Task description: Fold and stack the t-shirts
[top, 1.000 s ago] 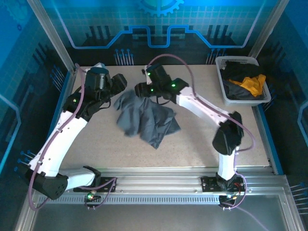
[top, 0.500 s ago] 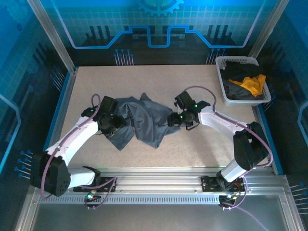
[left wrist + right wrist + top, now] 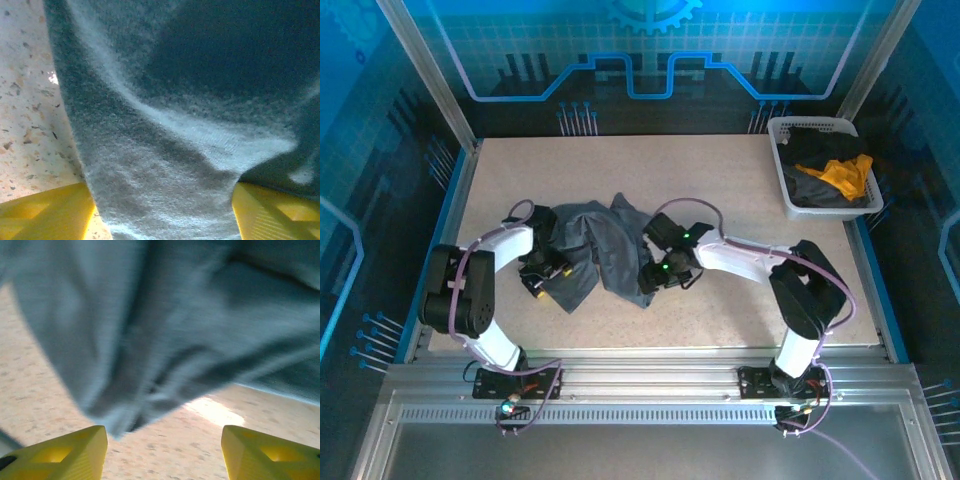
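A slate grey t-shirt (image 3: 602, 245) lies crumpled on the middle of the table. My left gripper (image 3: 548, 268) sits low at its left edge. In the left wrist view the grey cloth (image 3: 165, 150) runs between the wide-apart yellow fingers (image 3: 47, 212) of that gripper (image 3: 162, 202), which is open. My right gripper (image 3: 654, 272) is at the shirt's lower right edge. It (image 3: 164, 442) is open over bare table, and the shirt's hem (image 3: 150, 340) lies just ahead of its fingertips (image 3: 75, 452). A black t-shirt (image 3: 810, 150) and an orange-yellow one (image 3: 845, 175) lie in the basket.
The white lattice basket (image 3: 790, 128) stands at the table's far right corner. Speckled beige table (image 3: 740, 320) surrounds the shirt. Aluminium frame posts (image 3: 425, 75) and blue walls enclose the workspace, and a rail (image 3: 640, 385) runs along the near edge.
Both arms came down from the far side of the table to the shirt's sides. The shirt shifted slightly left. The right gripper then slid left to the hem.
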{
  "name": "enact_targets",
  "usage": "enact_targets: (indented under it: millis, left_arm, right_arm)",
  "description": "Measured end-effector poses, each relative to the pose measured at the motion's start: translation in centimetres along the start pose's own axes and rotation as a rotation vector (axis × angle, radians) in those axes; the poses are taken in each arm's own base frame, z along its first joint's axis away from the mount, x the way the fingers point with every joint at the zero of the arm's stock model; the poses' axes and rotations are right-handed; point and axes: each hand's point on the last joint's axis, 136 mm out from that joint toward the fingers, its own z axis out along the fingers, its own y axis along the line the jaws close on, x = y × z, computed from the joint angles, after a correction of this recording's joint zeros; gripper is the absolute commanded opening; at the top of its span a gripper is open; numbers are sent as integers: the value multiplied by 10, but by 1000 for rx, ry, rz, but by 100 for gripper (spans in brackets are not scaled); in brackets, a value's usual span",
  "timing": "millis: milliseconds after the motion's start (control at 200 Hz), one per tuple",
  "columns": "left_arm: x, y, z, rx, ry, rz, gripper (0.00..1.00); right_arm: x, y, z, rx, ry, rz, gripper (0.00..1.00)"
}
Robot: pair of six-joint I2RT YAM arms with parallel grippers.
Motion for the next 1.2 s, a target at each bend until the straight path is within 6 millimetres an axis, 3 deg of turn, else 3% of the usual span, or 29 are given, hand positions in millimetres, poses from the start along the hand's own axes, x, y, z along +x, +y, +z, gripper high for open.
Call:
enact_targets:
  millis: [70,105,190,350,430,505,635,750,885,1195]
  left_arm:
    - [0,4,0,-22,2,2,44]
    - [0,6,0,-29,3,-5,31]
    - [-3,6,-1,-30,0,-9,0]
    - [-14,-9,-5,18,-38,2,0]
    - [-20,-16,-13,58,-75,3,0]
    - [-25,-21,-34,114,-130,4,0]
    - [-37,-39,-93,268,-265,-8,0]
    - [-49,-55,-151,407,-381,-32,0]
    - [-58,-68,-205,527,-475,-46,0]
    - [-65,-80,-323,773,-673,-57,0]
  right_arm:
    - [-2,20,6,-21,10,-59,60]
    - [-2,28,9,-32,20,-83,58]
    - [2,40,21,-43,50,-113,40]
    - [7,26,40,-8,103,-61,2]
    - [1,14,36,11,94,2,0]
    - [-10,2,23,29,51,37,0]
    - [-37,-11,-28,35,-90,76,0]
    - [-66,-15,-90,16,-249,97,0]
    - [-95,-28,-152,11,-407,129,0]
    - [-138,-76,-255,57,-647,212,0]
